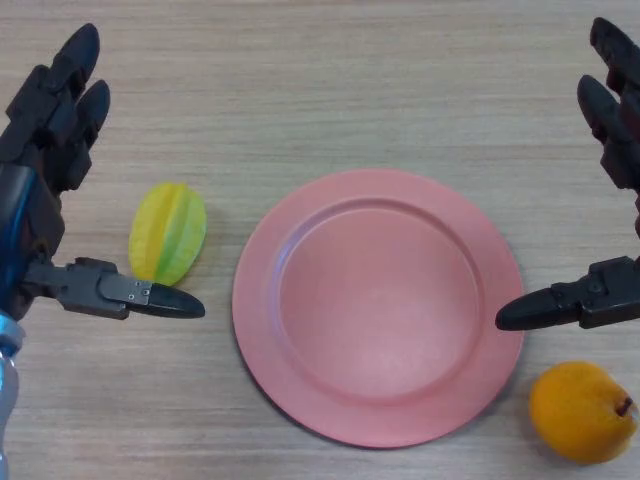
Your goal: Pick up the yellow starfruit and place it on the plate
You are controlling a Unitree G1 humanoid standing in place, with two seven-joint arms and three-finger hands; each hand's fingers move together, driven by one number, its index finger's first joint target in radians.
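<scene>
The yellow starfruit was seen on the table just left of the pink plate, untouched. The left hand was spread open beside it; the right hand was likewise open, empty. The ribbed fruit might be nudged aside by the thumb if closure were misaligned.

Pale wood-grain table with three things lying on it

A round, rimmed pink plate sits at the middle; a ribbed yellow-green starfruit lies just beside its left edge, apart from it, and an orange pear-shaped fruit with a dark stem rests near the plate's lower right rim
</scene>
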